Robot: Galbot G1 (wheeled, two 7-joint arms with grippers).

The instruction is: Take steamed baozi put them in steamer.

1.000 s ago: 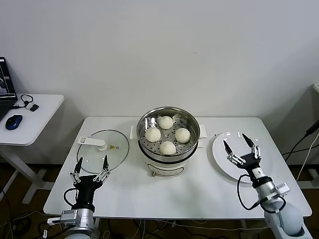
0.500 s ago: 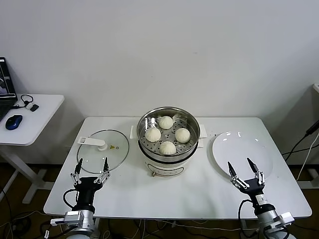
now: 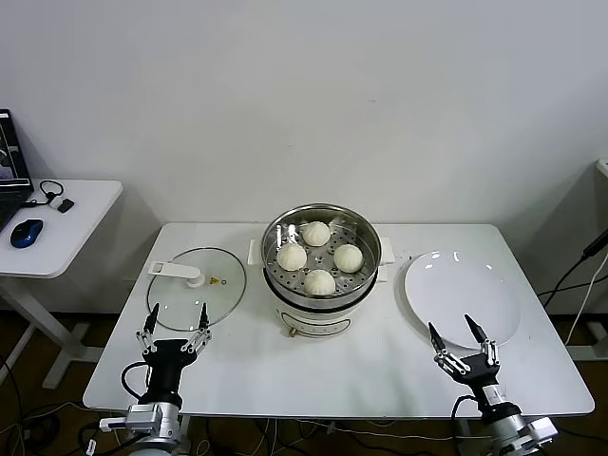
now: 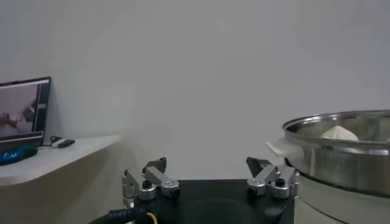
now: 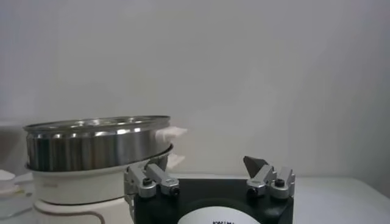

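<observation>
Sitting in the steamer (image 3: 321, 255) at mid-counter (image 3: 380, 361): four buns (image 3: 319, 257) on the holed tray, none touching. From the left wrist view, only one pale bun top (image 4: 339, 132) peeking over the steel rim (image 4: 341, 125), the rest hidden by the wall; from the right wrist view, no bun visible at all, just the steamer's side (image 5: 94, 143) on its white base. Near the counter's front edge, low on the left, the left pincer (image 3: 175, 325), fingers apart and holding nothing, just in front of the glass lid (image 3: 196, 287). Low on the right, the right pincer (image 3: 459, 342), likewise spread and empty, in front of the white plate (image 3: 463, 296). Both arms cut off at the bottom edge of the head view.
</observation>
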